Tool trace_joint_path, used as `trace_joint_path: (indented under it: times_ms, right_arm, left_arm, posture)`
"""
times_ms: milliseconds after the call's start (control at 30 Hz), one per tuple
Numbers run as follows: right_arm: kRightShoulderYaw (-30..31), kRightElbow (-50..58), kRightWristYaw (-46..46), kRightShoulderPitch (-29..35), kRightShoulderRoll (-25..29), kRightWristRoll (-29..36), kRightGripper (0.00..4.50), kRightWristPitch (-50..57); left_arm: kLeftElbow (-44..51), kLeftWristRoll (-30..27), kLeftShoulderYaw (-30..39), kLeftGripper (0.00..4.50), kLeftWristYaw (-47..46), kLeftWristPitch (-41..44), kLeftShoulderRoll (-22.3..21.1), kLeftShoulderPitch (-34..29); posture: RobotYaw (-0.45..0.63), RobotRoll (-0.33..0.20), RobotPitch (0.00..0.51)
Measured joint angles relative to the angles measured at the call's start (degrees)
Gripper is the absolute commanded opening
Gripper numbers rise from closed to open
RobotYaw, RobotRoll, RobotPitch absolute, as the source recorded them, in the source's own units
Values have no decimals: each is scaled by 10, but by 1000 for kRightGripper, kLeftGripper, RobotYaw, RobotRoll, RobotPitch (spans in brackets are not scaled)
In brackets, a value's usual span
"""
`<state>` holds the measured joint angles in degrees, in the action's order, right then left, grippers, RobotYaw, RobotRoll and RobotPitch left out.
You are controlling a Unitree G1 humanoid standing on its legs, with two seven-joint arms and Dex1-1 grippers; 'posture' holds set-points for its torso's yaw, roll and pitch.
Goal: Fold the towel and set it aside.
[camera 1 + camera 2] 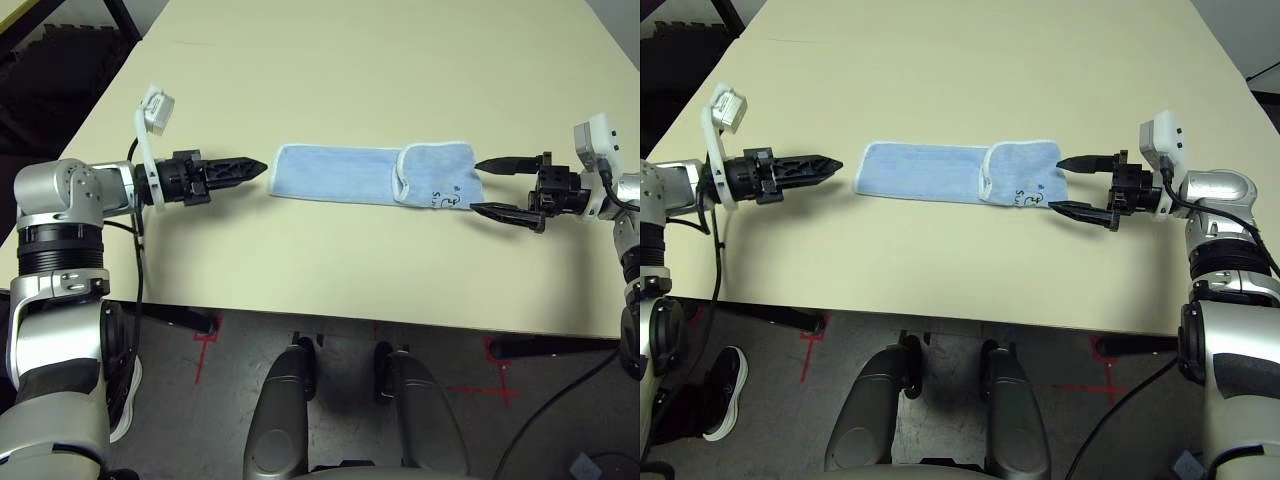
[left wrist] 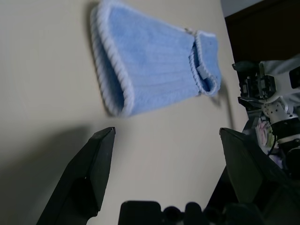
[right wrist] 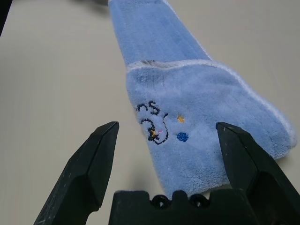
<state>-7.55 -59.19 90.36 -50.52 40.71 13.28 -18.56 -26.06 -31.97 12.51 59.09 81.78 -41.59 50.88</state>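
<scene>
The towel [image 1: 375, 176] is light blue terry with whitish edging and a small dark logo with blue and orange dots. The surface [image 1: 350, 70] is pale cream. Both end effectors, left [image 1: 250, 170] and right [image 1: 490, 187], have black fingers.

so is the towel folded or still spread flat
Folded: the towel lies as a narrow strip on the table, its logo end doubled back over the rest.

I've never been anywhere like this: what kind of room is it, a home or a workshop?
Probably a lab or test room, not a home. A bare cream table holds just a blue towel, red tape crosses mark the floor, and loose cables trail beneath.
</scene>
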Motion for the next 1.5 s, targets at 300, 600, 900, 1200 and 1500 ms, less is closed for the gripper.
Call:
trace_joint_path:
  times_ms: [300, 600, 900, 1200, 1500]
  right_arm:
    - [0, 0, -2, 2, 0, 1, 4487, -3]
    - [-1, 1, -9, 3, 0, 4, 4487, -9]
    - [-1, 9, -11, 3, 0, 7, 4487, -9]
    - [-1, 15, -13, 3, 0, 7, 4500, -9]
    - [-1, 34, -14, 5, 0, 12, 4500, -4]
  left_arm:
    - [25, -22, 59, 4500, -90, 93, 49, -7]
    - [-19, -22, 113, 4500, -173, 67, 118, 15]
    - [-73, -21, 122, 4500, -213, 8, 131, 42]
    - [-129, -20, 116, 3901, -218, -44, 128, 62]
    - [-162, -17, 110, 468, -236, -87, 138, 70]
  posture:
    - [101, 0, 214]
    - [92, 0, 214]
    - [87, 0, 221]
    - [88, 0, 222]
    - [78, 0, 220]
